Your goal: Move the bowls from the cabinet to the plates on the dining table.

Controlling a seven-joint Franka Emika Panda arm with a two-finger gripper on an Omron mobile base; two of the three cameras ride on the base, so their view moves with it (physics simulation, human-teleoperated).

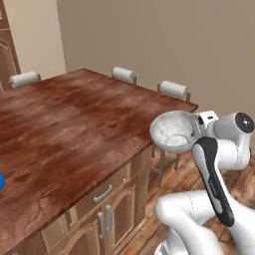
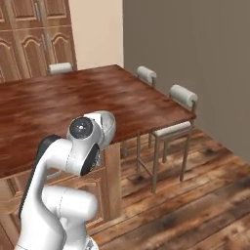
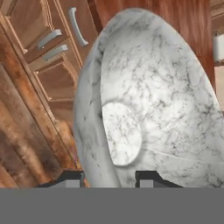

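Observation:
My gripper (image 3: 109, 177) is shut on the rim of the pale grey-white speckled bowl (image 3: 153, 100), one finger on the outside wall and one inside. In the left base view the bowl (image 1: 172, 130) hangs in the air just off the near right corner of the dining table (image 1: 74, 124), with the gripper (image 1: 195, 130) at its right rim. From the right base view part of the bowl (image 2: 109, 125) peeks out behind my arm, beside the dining table (image 2: 73, 97). A sliver of the bright blue plate (image 1: 1, 182) lies at the picture's left edge on the table. The cabinet is partly in view.
Chairs with pale rolled backs stand along the table's far side (image 1: 174, 89) (image 1: 124, 74) and far end (image 1: 24, 78). Tall wooden cupboards (image 2: 34, 39) rise beyond the table. Drawers and panelled doors (image 1: 104, 214) front the table below the bowl. Wooden floor (image 2: 195, 195) lies to the right.

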